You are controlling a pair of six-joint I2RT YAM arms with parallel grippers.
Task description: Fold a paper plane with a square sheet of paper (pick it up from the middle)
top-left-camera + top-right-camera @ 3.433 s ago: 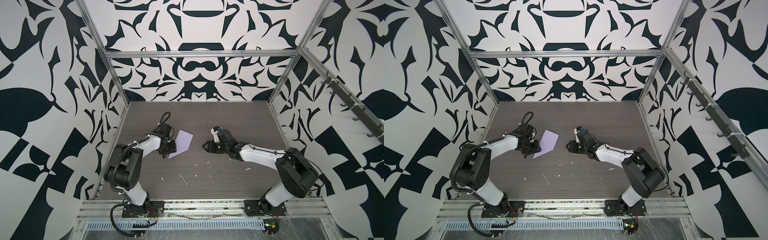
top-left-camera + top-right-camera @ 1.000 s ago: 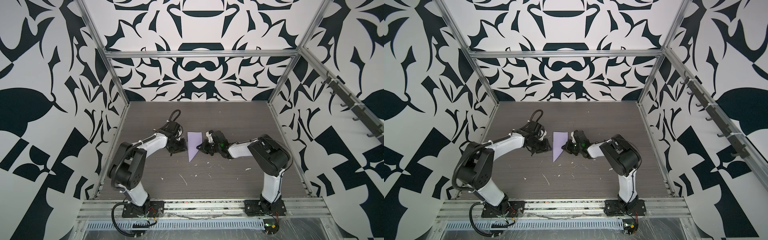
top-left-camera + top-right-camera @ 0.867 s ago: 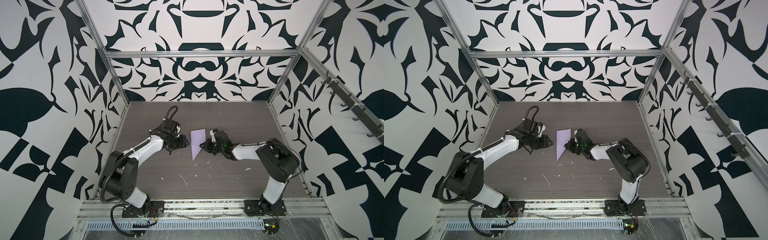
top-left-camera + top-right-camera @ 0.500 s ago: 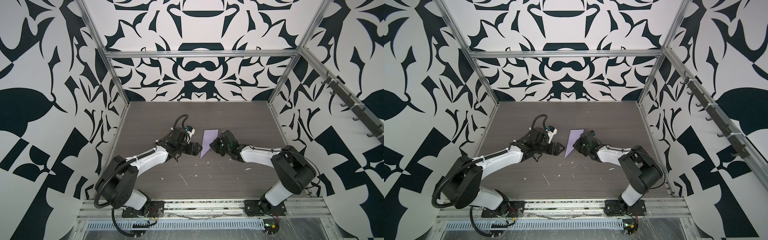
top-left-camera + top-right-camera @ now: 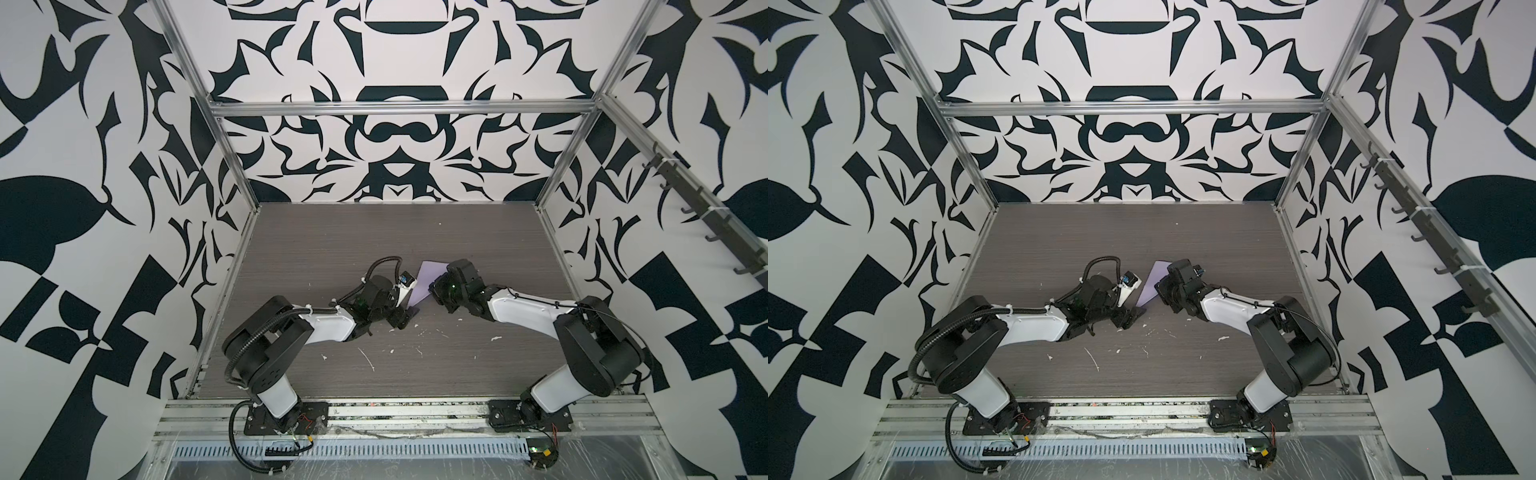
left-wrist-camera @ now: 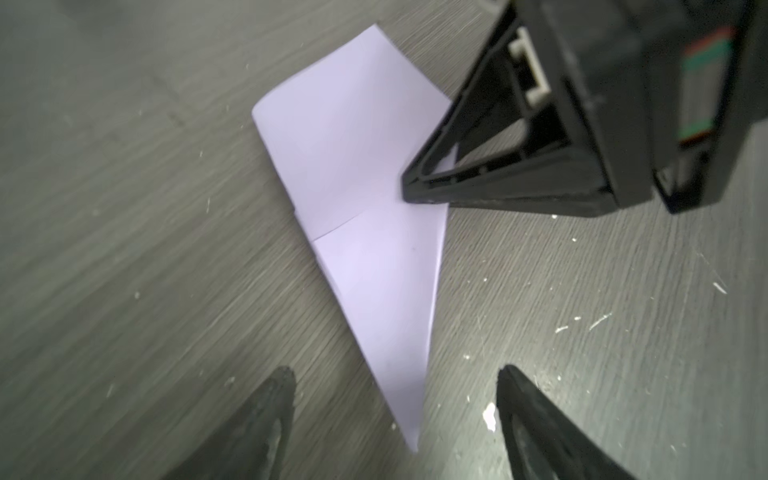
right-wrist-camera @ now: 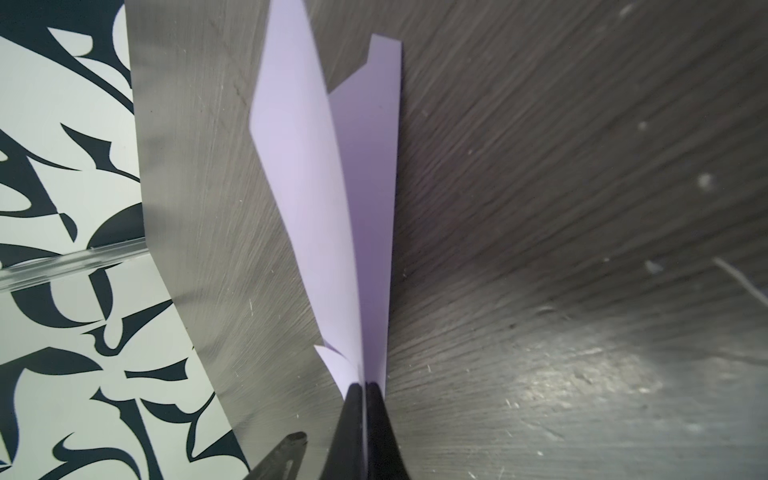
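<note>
Lilac paper plane [image 6: 365,187] pinched in right end effector [image 7: 363,388]; left end effector [image 6: 395,374] spread near its nose.

Both top views: mounted high at front, looking down, far off; whole table [image 5: 374,232] shared, near-identical framing. Left wrist view: close, low, looking past my left gripper [image 6: 395,374] onto paper plane [image 6: 374,270]. Right wrist view: even closer, looking along same paper plane from my right gripper [image 7: 363,390].
</note>
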